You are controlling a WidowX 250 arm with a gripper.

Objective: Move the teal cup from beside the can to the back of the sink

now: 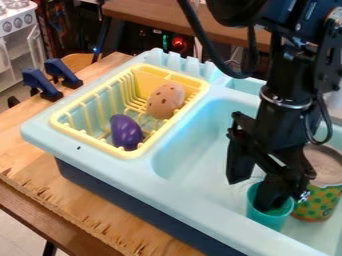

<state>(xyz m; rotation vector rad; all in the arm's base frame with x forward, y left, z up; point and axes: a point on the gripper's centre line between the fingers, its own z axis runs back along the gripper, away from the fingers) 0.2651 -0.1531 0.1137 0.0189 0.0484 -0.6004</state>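
Here in the sink [190,200], the teal cup [266,220] has one of the gripper's [251,194] fingers down inside it; the other is outside, the two standing apart. The patterned can [316,204] is just beside the cup. At the sink's far end, a yellow rack [100,146] holds an eggplant [125,132] and, beyond, a potato [165,101].

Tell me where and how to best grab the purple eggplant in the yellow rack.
I'd grip the purple eggplant around its middle, coming down from above and pinching across its long sides. It lies on its side and is longer than wide, so that's an easy span, and the walls of the yellow rack would likely hinder a sideways approach.
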